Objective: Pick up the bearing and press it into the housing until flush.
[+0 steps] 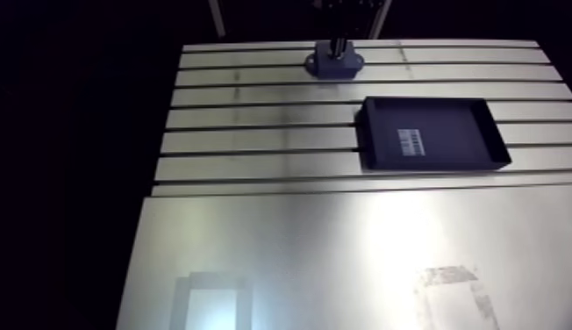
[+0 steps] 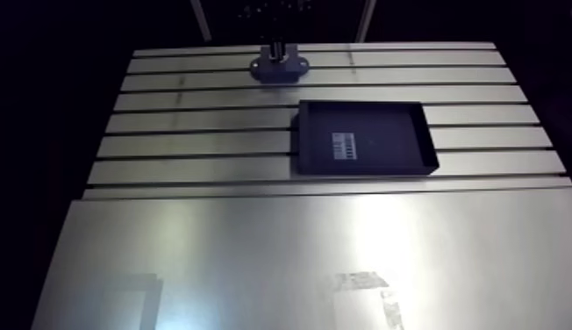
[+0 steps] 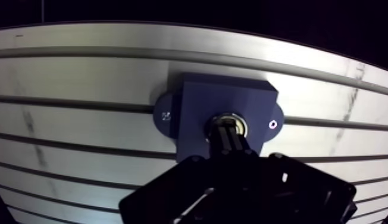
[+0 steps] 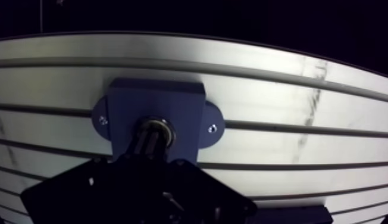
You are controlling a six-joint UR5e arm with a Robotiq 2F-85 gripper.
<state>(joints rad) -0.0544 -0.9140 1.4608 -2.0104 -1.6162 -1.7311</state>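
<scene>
Gripper [image 3: 227, 132] narrow, fingers together, tips on bearing [image 3: 243, 125] seated in housing [image 3: 199, 110]. Bearing likely stiff, slick steel, so push squarely on the ring.

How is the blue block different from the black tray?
The housing is blue, the tray black. The housing is a chunky block with a round hole; the tray is flat and shallow with a low rim. The tray is wider than the housing. Both sit on the slotted table.

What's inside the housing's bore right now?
A metallic bearing ring sits in the bore of the blue housing. The gripper, directly above, covers its middle, so whether it is flush cannot be seen.
</scene>
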